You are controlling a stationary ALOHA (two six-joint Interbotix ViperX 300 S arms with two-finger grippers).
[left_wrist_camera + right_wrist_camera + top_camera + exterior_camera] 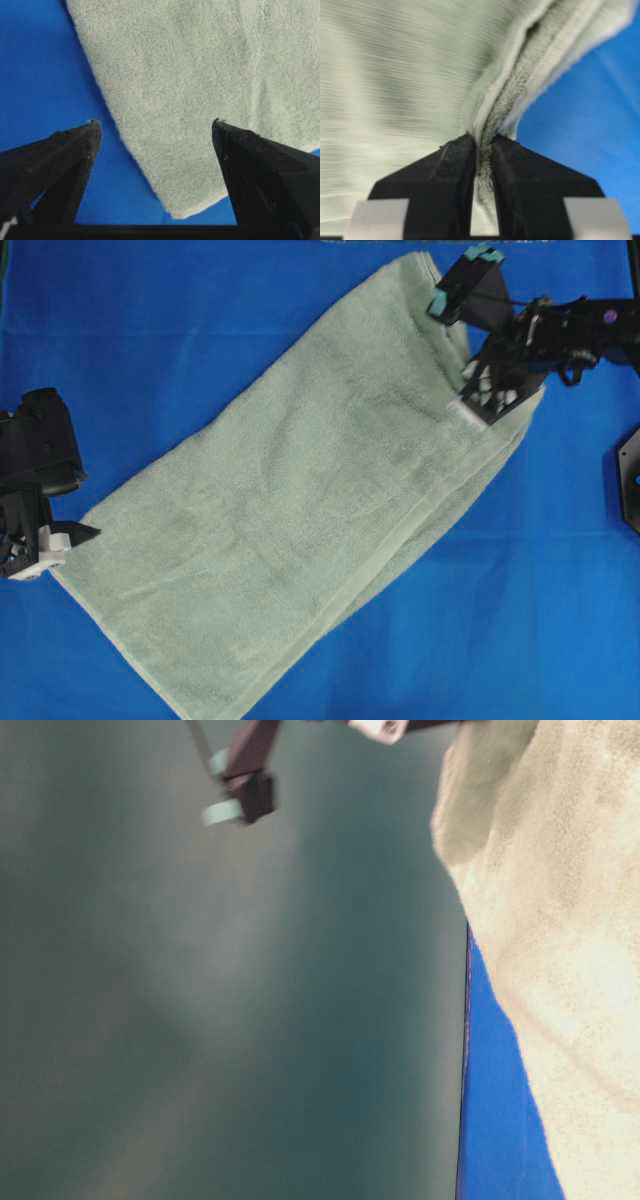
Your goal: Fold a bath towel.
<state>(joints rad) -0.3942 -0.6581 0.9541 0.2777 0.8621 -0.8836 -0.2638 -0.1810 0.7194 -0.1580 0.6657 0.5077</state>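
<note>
Your right claw (481,142) pinches the bath towel (300,510) at its far edge, diagonal on the bench; left claw (156,125) is spread wide, empty. If the thin pinch slips, layers separate.

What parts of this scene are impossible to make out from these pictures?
- Overhead view: the pale sage-green terry-cloth bath towel runs off the bottom edge, so its lower corner is cut off.
- Table-level view: mostly dark blur.
- Right wrist view: the right pincer covers the hem it grips.
</note>
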